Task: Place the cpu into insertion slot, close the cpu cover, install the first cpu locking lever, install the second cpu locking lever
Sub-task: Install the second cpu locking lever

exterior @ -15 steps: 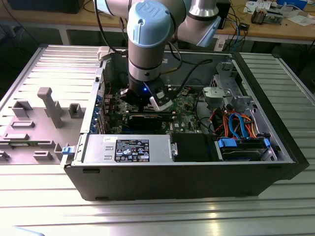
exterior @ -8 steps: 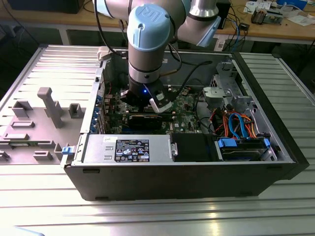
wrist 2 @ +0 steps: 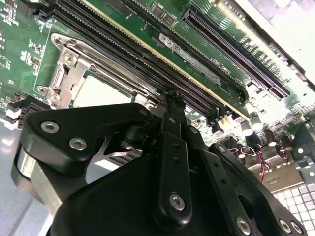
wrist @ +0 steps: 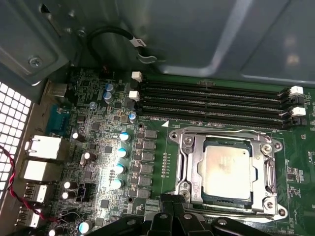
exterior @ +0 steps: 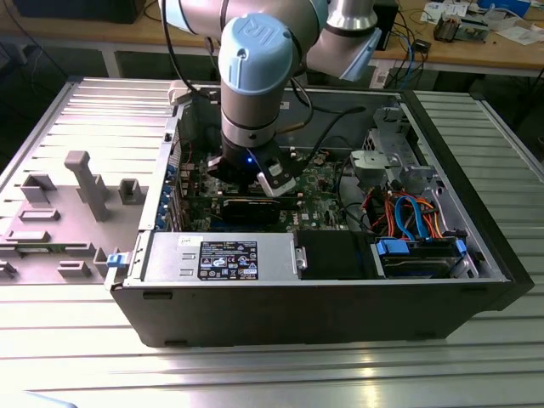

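Because the computer case [exterior: 340, 289] lies open on the desk [exterior: 272, 374], the robot arm [exterior: 255, 76] can reach straight down into it. Inside the case sits the green motherboard [wrist: 98, 147], with long black memory slots [wrist: 211, 101] running across it. In the first wrist view, the insertion slot [wrist: 273, 162] lies at about four o'clock on the board, just below those slots. The cpu [wrist: 227, 167] already rests flat inside it, silver top up, so this part looks done. The cpu cover [wrist: 189, 162] seems to lie down around the chip like a frame, though I cannot tell if it is locked. The gripper [wrist 2: 173, 101] hangs just beside the socket, near its edge. Its black fingers [wrist 2: 172, 147] look pressed close together and hold nothing I can see, maybe ready to push a thin lever.
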Robot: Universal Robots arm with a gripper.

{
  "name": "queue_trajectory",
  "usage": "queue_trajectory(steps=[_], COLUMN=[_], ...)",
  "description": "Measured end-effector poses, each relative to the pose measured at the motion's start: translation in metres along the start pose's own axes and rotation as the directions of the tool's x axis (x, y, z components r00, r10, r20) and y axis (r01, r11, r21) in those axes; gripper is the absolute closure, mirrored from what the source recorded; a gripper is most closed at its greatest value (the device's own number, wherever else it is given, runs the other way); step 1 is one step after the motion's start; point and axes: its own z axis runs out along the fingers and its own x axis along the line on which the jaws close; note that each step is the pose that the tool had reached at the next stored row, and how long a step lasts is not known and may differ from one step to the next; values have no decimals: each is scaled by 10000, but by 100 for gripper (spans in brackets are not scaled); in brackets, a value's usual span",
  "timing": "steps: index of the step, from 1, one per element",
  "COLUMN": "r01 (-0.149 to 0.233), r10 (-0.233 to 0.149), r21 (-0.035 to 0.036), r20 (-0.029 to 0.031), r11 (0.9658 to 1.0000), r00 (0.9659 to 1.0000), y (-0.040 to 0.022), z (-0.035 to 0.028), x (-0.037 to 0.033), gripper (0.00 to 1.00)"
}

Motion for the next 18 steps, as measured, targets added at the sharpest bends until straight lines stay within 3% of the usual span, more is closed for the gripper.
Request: queue_trajectory(steps=[4, 6, 10, 18], r01=[1, 1, -6, -6], r10=[-1, -1, 7, 6], r21=[-3, 29, 187, 187], r20=[1, -5, -20, -18], r11=[10000, 10000, 9998, 9998], r00=[10000, 10000, 10000, 10000], y=[26, 52, 55, 88], z=[16, 19, 12, -107], x=[37, 45, 45, 46], gripper=[89, 89, 89, 89])
